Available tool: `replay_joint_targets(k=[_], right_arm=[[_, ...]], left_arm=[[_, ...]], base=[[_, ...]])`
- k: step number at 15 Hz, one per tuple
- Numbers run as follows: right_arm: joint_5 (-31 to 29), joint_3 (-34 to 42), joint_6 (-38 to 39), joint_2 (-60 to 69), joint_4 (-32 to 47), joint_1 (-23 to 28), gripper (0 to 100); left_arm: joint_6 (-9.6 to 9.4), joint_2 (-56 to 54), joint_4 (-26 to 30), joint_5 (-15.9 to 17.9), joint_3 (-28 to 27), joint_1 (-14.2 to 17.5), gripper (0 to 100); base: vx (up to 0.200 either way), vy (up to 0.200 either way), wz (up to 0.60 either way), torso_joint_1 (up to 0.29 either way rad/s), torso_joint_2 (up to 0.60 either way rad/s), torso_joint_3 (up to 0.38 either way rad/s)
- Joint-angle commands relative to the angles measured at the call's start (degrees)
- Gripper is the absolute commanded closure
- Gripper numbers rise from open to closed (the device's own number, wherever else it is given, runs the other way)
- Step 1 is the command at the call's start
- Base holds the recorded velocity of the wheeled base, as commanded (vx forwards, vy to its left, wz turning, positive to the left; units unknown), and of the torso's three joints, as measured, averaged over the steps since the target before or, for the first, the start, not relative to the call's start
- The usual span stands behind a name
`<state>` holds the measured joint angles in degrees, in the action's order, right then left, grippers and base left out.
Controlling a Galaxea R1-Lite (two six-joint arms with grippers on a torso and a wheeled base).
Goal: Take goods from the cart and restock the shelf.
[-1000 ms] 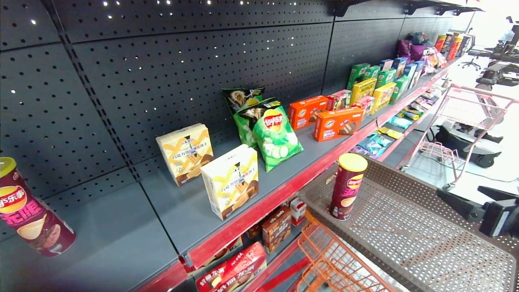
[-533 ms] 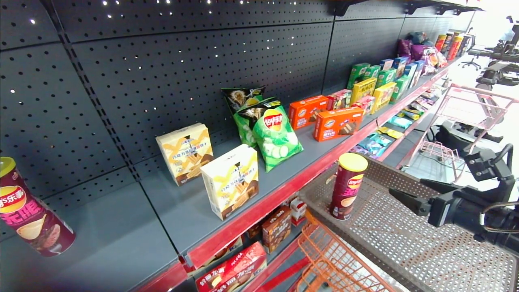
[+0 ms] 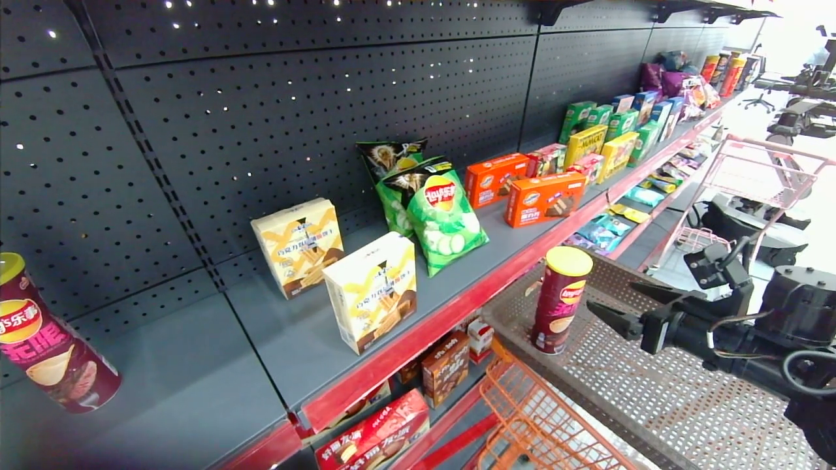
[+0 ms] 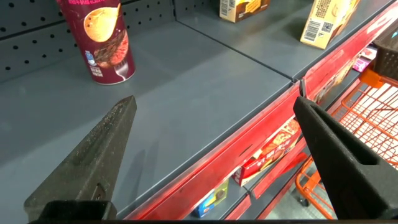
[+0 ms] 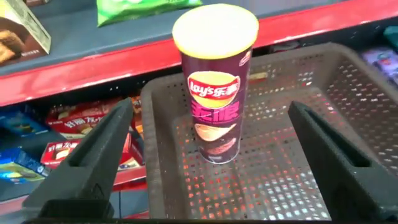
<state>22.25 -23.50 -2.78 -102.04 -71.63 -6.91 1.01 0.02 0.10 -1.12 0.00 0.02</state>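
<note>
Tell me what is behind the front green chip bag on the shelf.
At least one dark-topped bag stands behind the green chip bag, then the pegboard wall. Its lower part is covered.

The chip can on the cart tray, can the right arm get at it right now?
Probably yes. The right gripper is open beside the chip can, aimed at it, and nothing stands between them on the tray.
</note>
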Motion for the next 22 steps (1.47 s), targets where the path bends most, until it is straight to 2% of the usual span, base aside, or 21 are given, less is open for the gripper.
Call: replay_joint_targets(k=[1,5,6,7,15,22], right_arm=[[0.1,-1.6,0.1,-4.4,-0.4,-0.7,0],[1.2,-3.6,-0.4,-9.8,-5.8,-1.3,0],[1.3,-3.9,-0.4,-14.1,-11.0,-1.5,0],[1.1,-5.1,-0.9,-15.9,-11.5,-1.5,0],[0.6,-15.9,-1.3,-23.6,-9.6,-1.2,0],[0.5,-19.7,-1.4,-28.0,-9.0,-2.4,0]], left_arm=[[0.04,0.0,0.0,0.0,0.0,0.0,0],[0.04,0.0,0.0,0.0,0.0,0.1,0],[0.04,0.0,0.0,0.0,0.0,0.1,0],[0.04,0.0,0.0,0.0,0.0,0.1,0],[0.04,0.0,0.0,0.0,0.0,0.0,0],[0.04,0.0,0.0,0.0,0.0,0.1,0]], base=[[0.0,0.0,0.0,0.0,0.0,0.0],[0.0,0.0,0.0,0.0,0.0,0.0],[0.0,0.0,0.0,0.0,0.0,0.0],[0.0,0.0,0.0,0.0,0.0,0.0],[0.0,0.0,0.0,0.0,0.0,0.0],[0.0,0.0,0.0,0.0,0.0,0.0]])
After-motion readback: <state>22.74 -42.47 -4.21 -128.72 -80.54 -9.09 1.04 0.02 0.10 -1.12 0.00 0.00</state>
